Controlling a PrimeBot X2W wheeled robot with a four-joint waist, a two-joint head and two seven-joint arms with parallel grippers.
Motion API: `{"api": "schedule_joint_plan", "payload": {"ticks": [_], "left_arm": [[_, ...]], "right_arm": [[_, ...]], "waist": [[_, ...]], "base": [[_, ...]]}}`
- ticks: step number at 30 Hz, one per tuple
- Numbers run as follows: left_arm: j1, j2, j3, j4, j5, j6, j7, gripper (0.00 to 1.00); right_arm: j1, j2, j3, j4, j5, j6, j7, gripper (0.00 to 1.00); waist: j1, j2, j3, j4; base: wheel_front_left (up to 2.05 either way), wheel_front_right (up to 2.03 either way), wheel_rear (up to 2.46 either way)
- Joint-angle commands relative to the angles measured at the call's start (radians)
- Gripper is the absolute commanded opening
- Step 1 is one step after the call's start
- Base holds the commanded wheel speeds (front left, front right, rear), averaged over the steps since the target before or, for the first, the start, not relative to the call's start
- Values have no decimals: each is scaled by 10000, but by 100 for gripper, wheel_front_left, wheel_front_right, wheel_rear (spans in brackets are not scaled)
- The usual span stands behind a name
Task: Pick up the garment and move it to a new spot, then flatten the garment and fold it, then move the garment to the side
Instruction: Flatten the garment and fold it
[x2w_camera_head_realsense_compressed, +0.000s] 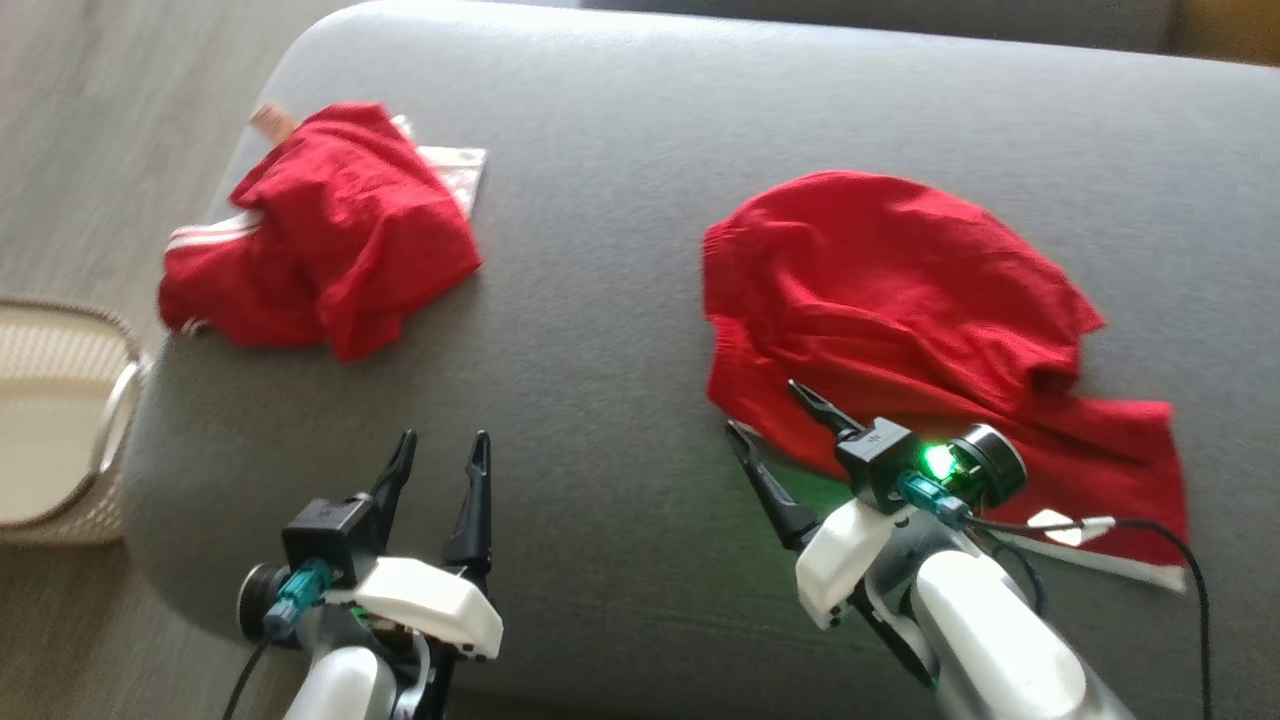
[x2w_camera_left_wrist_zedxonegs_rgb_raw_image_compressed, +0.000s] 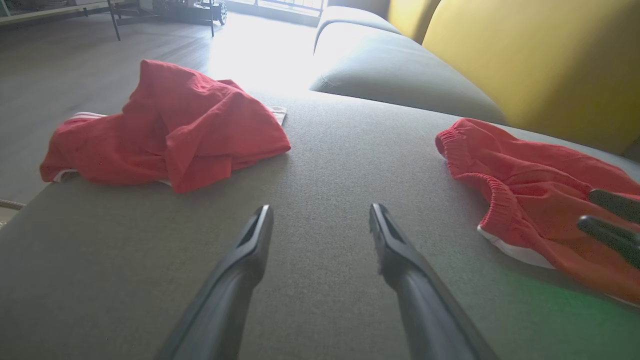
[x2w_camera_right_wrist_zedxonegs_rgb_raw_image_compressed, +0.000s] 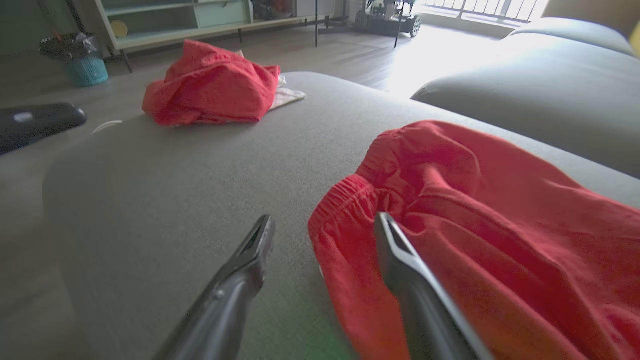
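The grey sofa cushion (x2w_camera_head_realsense_compressed: 620, 300) carries everything. Red shorts (x2w_camera_head_realsense_compressed: 880, 290) lie spread on its right half, well apart from a crumpled red garment (x2w_camera_head_realsense_compressed: 330, 240) at its left end. A wicker basket (x2w_camera_head_realsense_compressed: 110, 400) stands beside that end. The right gripper (x2w_camera_head_realsense_compressed: 765, 407), fingers released, straddles the shorts' waistband edge. The left gripper (x2w_camera_head_realsense_compressed: 443, 440), also released, hovers over bare cushion.

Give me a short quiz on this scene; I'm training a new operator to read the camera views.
1. True or false: the right hand is shut on the red shorts.
2. In the head view, what lies at the left end of the grey cushion? A) a crumpled red garment B) a blue towel C) a green pillow
3. Fill in: the left hand hovers over bare cushion, its fingers ____.
Key: 1 false, it is open at the waistband; 2 A; 3 open.
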Motion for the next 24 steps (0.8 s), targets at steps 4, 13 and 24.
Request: {"api": "schedule_joint_plan", "payload": {"ticks": [4,13,24], "left_arm": [[-478,10,103,-241,-181,157,-122,100],[-626,10,-175,-206,-387,282,-122,100],[-806,9,-399,-53,-549,408,-122,100]], "right_arm": [[-719,-69,38,745,-382,-4,-104,100],[-1389,-48,-238,2169,-729,-4,-436,100],[-1903,164,794,2328,1204,-4,-809,0]], "waist": [[0,0,365,675],[0,0,662,1093],[0,0,551,1214]], "base": [[0,0,0],[0,0,0],[0,0,0]]}}
